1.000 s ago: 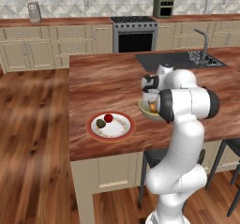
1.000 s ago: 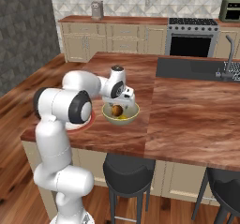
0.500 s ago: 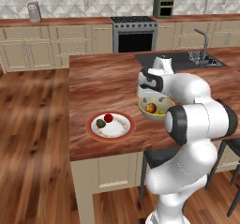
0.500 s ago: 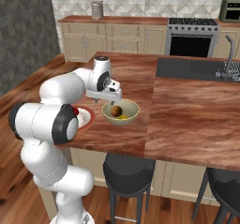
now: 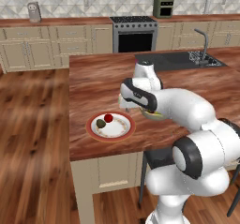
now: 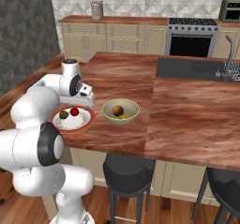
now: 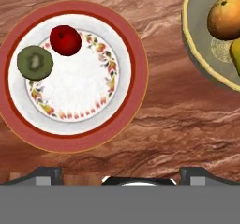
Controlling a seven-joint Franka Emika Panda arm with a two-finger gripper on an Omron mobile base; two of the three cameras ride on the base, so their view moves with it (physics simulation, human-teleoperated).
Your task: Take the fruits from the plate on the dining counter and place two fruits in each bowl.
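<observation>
The red-rimmed white plate (image 7: 136,68) lies on the dining counter (image 7: 168,124) with a dark green kiwi-like fruit (image 7: 34,63) and a small red fruit (image 7: 65,40) on it. To its right, the olive bowl (image 7: 199,54) holds an orange-brown fruit (image 7: 227,20) and a yellow-green one (image 7: 236,54). My gripper (image 7: 121,175) hangs open and empty above the counter between plate and bowl, nearer the plate's edge. From the right base view the plate (image 6: 87,120), the bowl (image 6: 108,113) and the gripper (image 6: 87,102) stand side by side. In the left base view my arm covers most of the bowl (image 5: 151,114).
An inset black sink (image 6: 192,68) with a faucet (image 6: 228,59) sits at the counter's far right. Dark stools (image 6: 129,171) stand under the near edge. The plate (image 5: 93,133) lies close to the counter's front edge. A steel stove (image 5: 135,33) stands behind.
My hand has swung from above the olive bowl sideways toward the plate. The gripper stays open and empty. The fruits have not moved.
</observation>
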